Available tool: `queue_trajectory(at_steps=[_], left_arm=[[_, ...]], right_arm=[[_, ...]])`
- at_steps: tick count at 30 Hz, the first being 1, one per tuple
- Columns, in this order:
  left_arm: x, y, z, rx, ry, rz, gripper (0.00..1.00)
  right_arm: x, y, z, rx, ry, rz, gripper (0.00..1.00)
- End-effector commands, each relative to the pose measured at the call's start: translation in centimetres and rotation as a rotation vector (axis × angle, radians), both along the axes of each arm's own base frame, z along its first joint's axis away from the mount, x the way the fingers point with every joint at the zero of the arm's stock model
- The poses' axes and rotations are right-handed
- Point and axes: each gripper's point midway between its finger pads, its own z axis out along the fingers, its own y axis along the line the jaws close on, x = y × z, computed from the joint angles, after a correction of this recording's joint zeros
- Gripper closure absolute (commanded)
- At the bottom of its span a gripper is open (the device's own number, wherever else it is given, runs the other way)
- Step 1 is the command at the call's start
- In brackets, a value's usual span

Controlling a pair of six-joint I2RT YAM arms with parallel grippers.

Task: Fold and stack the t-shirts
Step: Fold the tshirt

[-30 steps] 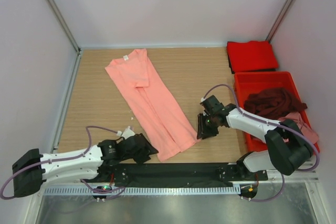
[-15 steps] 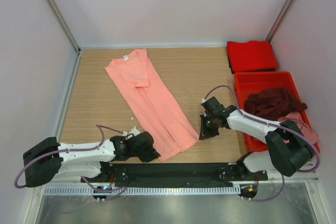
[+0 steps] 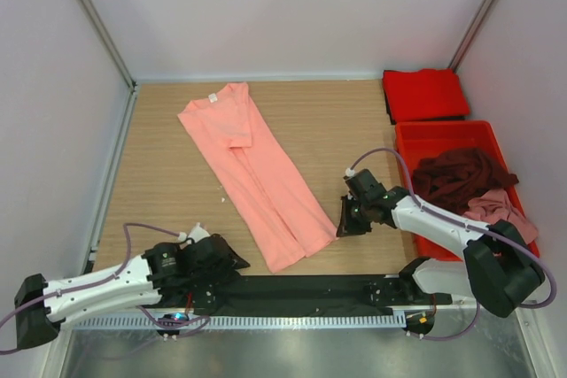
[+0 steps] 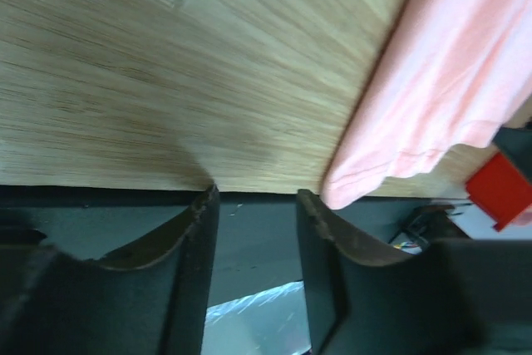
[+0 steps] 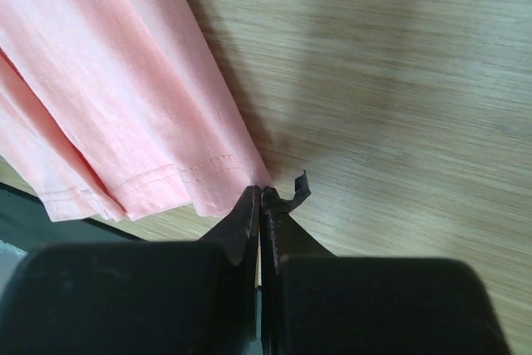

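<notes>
**Light wooden tabletop (image 3: 159, 174) is hosting a fold**

Lying diagonally on it is the long salmon-pink cloth t-shirt (image 3: 257, 174), narrowed lengthwise. The right gripper (image 5: 259, 197) is pinching 1 hem corner. The left gripper (image 4: 256, 197) is hanging parted and empty beside the other corner, likely readying a 2-handed fold.

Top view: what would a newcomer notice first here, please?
The long salmon-pink shirt lies diagonally on the table, the right fingers shut at its near hem corner. At right, a red bin holds a crumpled maroon shirt, with a folded red shirt behind it.
</notes>
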Motion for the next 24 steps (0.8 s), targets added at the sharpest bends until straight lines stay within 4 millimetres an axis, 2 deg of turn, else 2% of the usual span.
queue_trajectory(at_steps=[1, 2, 5, 6, 8, 9, 14, 19, 22, 24], left_arm=[[1.1, 0.3, 0.4, 0.005, -0.096, -0.021, 0.55], [1.5, -0.7, 1.1, -0.036, -0.115, -0.024, 0.53], [1.8, -1.8, 1.6, -0.03, -0.112, -0.039, 0.53], [1.6, -1.7, 0.8, 0.021, -0.089, -0.052, 0.52], [2.0, -2.5, 1.2, 0.035, -0.087, -0.066, 0.5], [1.8, -2.6, 0.5, 0.067, -0.065, -0.077, 0.5], [2.2, -4.3, -0.3, 0.053, -0.041, -0.065, 0.48], [2.2, -3.5, -1.5, 0.091, -0.017, -0.028, 0.51], [1.9, -2.9, -2.1, 0.103, 0.003, -0.01, 0.57], [1.7, -2.6, -2.4, 0.106, 0.012, 0.0, 0.65]], right_arm=[[-0.1, 0.3, 0.3, 0.024, -0.014, -0.017, 0.99], [-0.2, 0.4, 0.3, 0.026, -0.013, -0.013, 0.99], [-0.1, 0.4, 0.5, 0.032, -0.019, -0.012, 0.99], [-0.1, 0.5, 0.6, 0.035, -0.021, -0.008, 0.99], [0.0, 0.6, 0.7, 0.039, -0.026, -0.004, 0.99], [0.0, 0.6, 0.7, 0.04, -0.026, -0.001, 0.99], [-0.3, 0.5, 0.8, 0.045, -0.028, 0.0, 0.99], [-0.4, 0.4, 0.9, 0.05, -0.033, -0.005, 0.99], [-0.4, 0.5, 0.9, 0.053, -0.035, -0.003, 0.99], [-0.4, 0.6, 1.0, 0.058, -0.034, -0.004, 0.99]])
